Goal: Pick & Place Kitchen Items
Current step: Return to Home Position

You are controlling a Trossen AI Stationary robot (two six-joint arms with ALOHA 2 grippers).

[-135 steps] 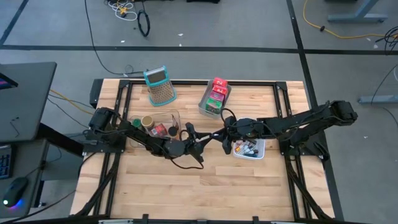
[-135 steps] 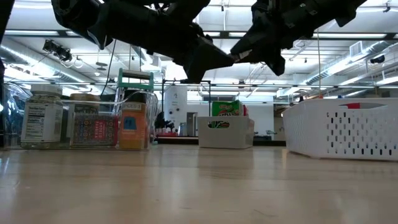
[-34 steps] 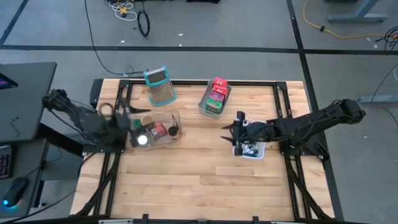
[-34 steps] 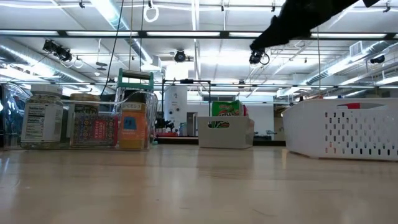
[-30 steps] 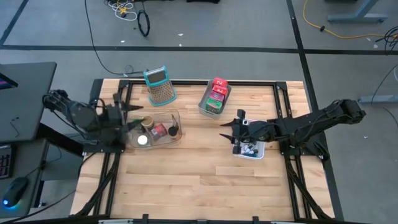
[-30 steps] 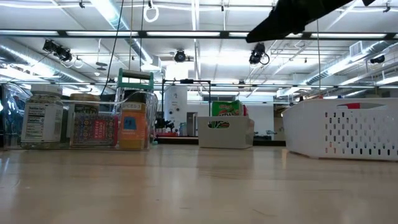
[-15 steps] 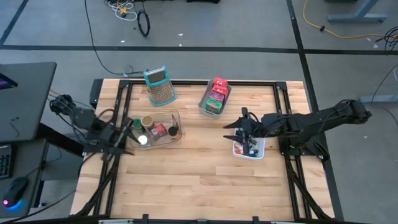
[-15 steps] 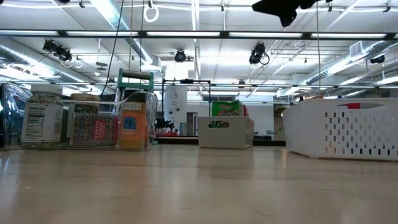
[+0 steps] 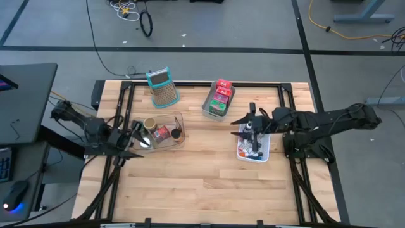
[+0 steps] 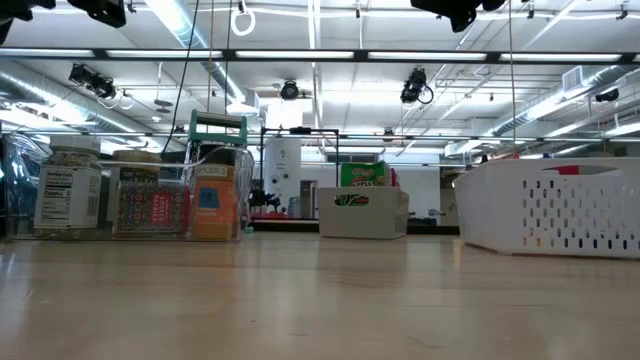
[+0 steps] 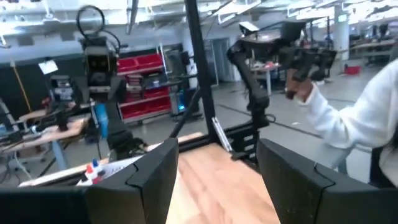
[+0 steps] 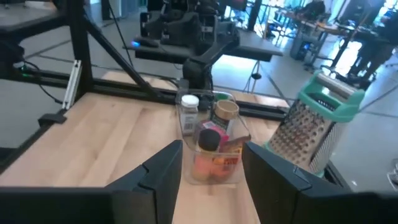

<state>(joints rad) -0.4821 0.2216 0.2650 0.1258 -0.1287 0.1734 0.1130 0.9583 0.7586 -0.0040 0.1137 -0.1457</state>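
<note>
The kitchen items lie sorted in three containers. A clear bin (image 9: 162,130) holds short jars and tins (image 12: 208,134). A grey bin (image 9: 218,101) holds red and green packets. A white basket (image 9: 254,149) holds tiny bottles with coloured caps. My left gripper (image 9: 137,132) hangs open at the clear bin's left end, nothing between its fingers (image 11: 155,177). My right gripper (image 9: 244,120) hangs open above the white basket's far end, pointing at the clear bin (image 12: 211,149). In the low view only dark parts of the arms show at the top edge.
A teal-handled metal grater (image 9: 163,87) lies at the far edge, behind the clear bin. Bare wood takes up the table's near half (image 9: 202,190). In the left wrist view a person's white sleeve (image 11: 367,124) shows beyond the table's right side.
My left gripper has risen and drawn back toward the table's left near side, tipping until it points level across the table. My right gripper has risen and pulled back toward the table's right and far side, above the white basket. Neither carries anything.
</note>
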